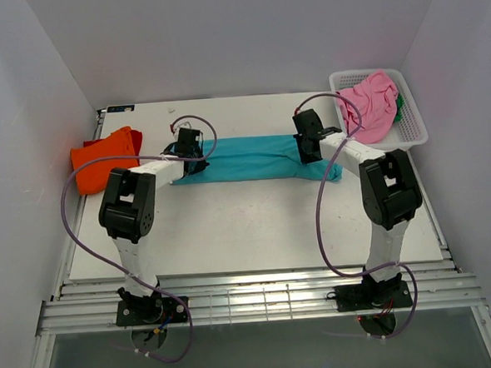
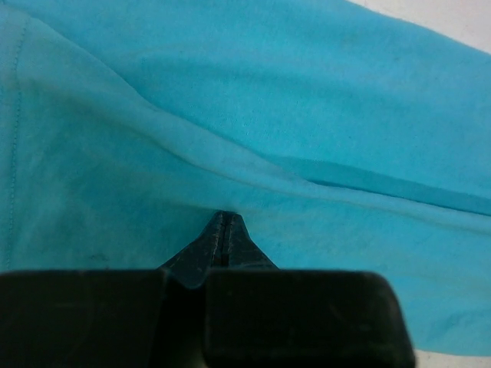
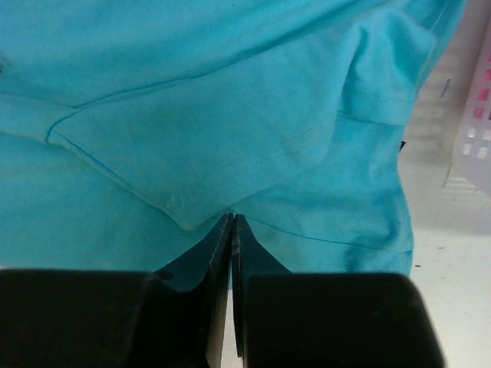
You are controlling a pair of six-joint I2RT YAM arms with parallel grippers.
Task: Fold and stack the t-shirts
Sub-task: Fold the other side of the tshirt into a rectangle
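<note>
- A bright orange cloth t-shirt (image 1: 104, 161) lay folded at the table's (image 1: 248, 230) far left edge, right beside the left arm. I took it as the start of the stack.
- The left gripper (image 1: 192, 154) was down on the left end of the teal soft cloth t-shirt (image 1: 252, 157). Its jaws were pressed together, and in the left wrist view a ridge of cloth ran into their tips.
- The teal soft cloth t-shirt lay mid-table as a long narrow band between the two arms. It looked already folded lengthwise.
- The right gripper (image 1: 308, 151) sat on the band's right end, jaws closed, with a stitched hem edge meeting their tips.
- A pink cloth t-shirt (image 1: 370, 103) and a scrap of green cloth (image 1: 400, 108) waited in the white plastic lattice basket (image 1: 417, 130) at the far right.
- Step in hand, by my reading: both ends pinched for the next fold of the teal shirt.
- The next move likely called for lifting both ends evenly and keeping the cloth taut, so the layers would not slip apart.
</note>
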